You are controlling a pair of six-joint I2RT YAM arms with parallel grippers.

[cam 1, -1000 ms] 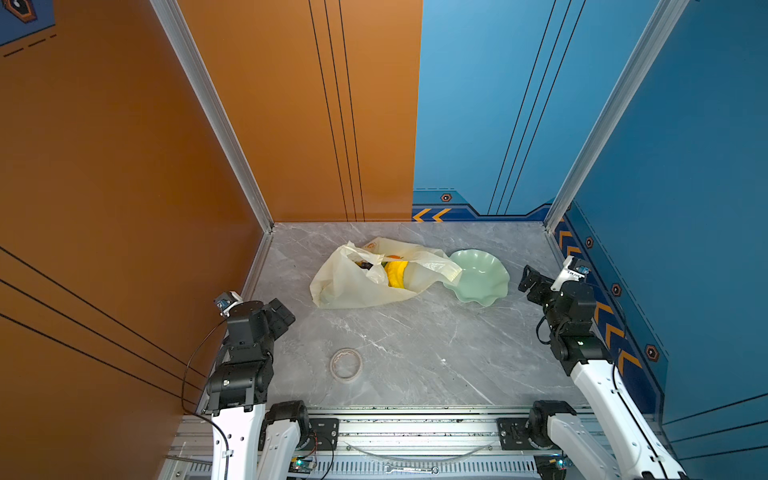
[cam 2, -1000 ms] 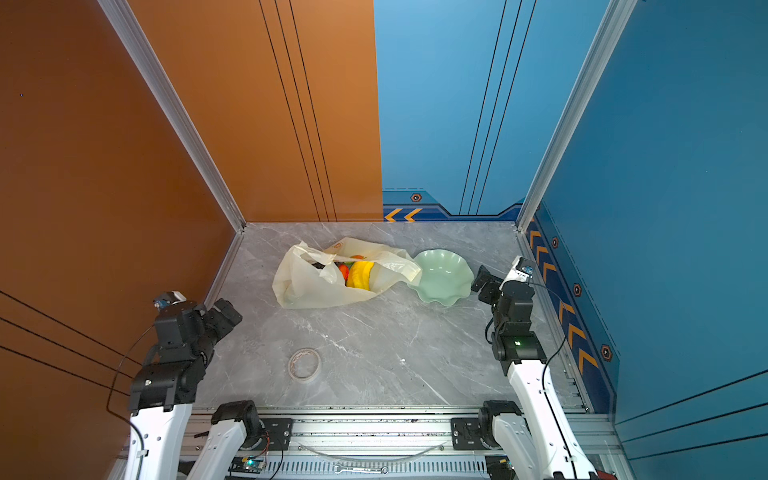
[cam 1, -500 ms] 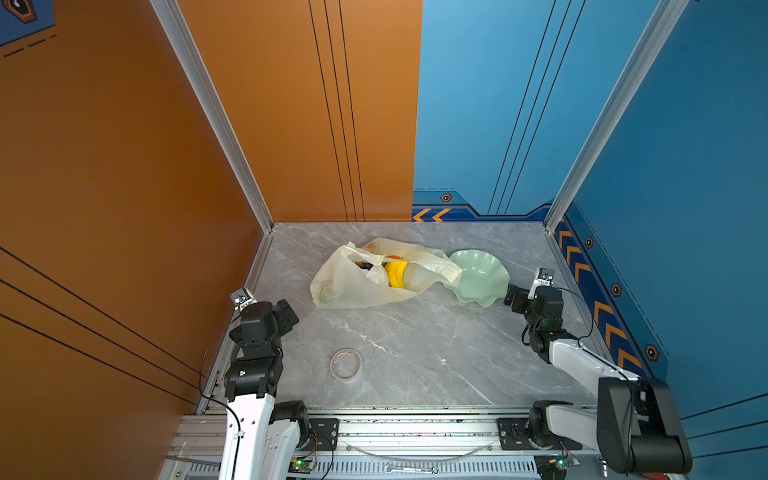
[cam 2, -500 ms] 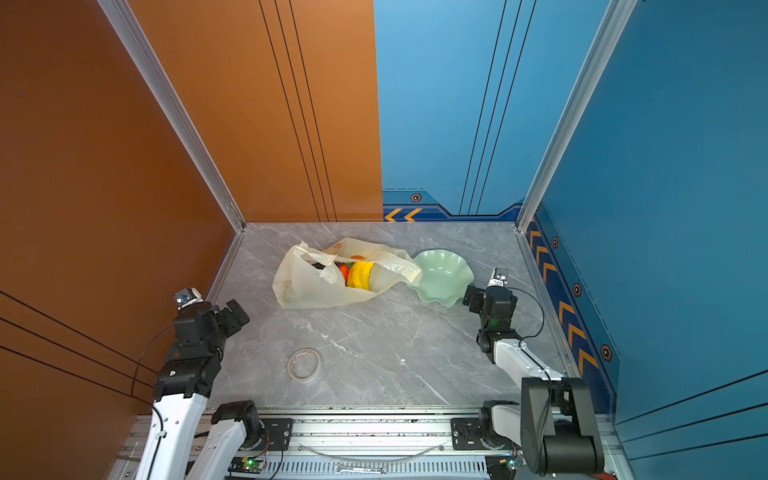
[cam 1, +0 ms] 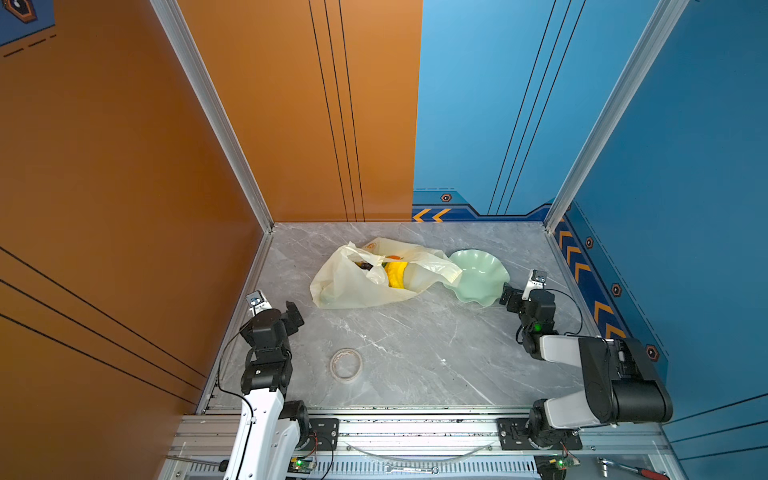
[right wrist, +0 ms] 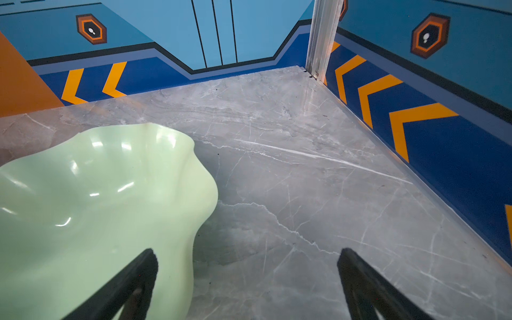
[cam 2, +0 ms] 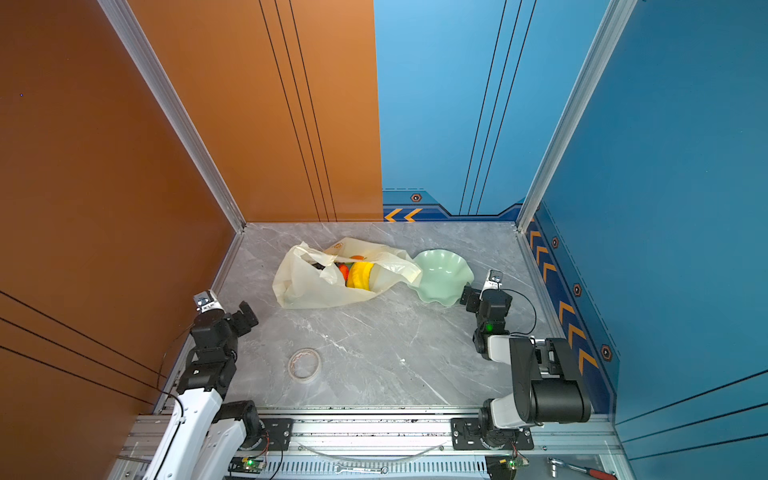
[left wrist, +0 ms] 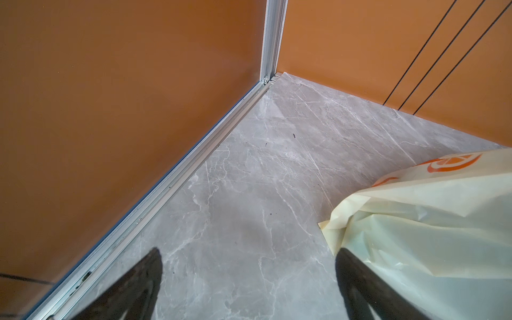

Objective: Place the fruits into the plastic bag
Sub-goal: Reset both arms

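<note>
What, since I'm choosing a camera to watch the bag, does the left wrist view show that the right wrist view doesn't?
Left wrist only: the plastic bag, with its orange print. Right wrist only: the pale green dish and the blue chevron walls. Both: the grey marble table and an open gripper holding nothing, the left gripper in one and the right gripper in the other.

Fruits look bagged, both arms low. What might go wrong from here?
The plastic bag lies on its side, mouth open, banana bunch at the opening: a nudge may tip it out. The right gripper has open jaws, one at the dish rim, which the bag's handle overlaps; a swing there may drag both. The left gripper sits close to the bag's corner and may snag it.
</note>
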